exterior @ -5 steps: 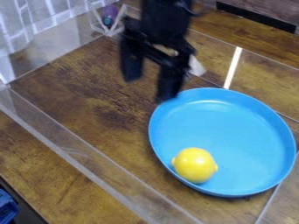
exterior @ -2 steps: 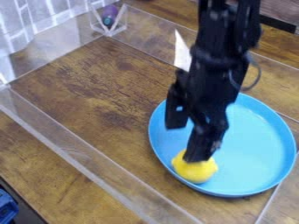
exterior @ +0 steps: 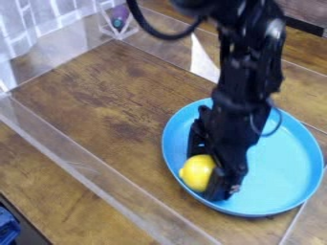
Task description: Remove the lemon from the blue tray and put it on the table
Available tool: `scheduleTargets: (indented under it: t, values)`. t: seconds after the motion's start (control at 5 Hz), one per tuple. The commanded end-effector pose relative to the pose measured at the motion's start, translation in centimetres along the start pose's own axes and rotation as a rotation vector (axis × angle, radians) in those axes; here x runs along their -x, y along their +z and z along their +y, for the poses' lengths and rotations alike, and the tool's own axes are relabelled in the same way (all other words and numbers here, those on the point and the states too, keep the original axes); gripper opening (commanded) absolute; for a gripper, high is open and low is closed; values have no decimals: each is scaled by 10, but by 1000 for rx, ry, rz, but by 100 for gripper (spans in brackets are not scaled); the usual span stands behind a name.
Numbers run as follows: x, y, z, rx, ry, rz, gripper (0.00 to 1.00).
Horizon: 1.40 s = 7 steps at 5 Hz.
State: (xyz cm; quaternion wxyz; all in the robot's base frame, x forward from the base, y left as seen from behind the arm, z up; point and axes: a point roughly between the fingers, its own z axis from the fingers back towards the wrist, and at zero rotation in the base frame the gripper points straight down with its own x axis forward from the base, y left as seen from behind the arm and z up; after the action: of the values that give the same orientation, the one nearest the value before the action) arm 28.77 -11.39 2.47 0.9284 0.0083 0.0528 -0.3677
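The lemon sits inside the blue tray, close to the tray's near-left rim. The pincer is down over it with its fingers spread wide, one dark finger just right of the fruit; the other I can't make out clearly, and nothing is gripped yet.

What worries me: the skin looks glossy and the fruit is round, so an off-centre squeeze could pop it sideways against the rim or out onto the desk. Pressing too low could also catch the rim and tip or drag the tray itself.
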Motion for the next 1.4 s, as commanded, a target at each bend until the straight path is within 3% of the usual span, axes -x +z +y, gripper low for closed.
scheduleTargets:
  t: [0.0, 0.2, 1.2]
  values:
    - [-7, 4, 0, -9, -17, -35, 100]
    - [-8, 0, 2, -3, -13, -39, 0]
    - [-10, -14, 8, 19, -5, -63, 0]
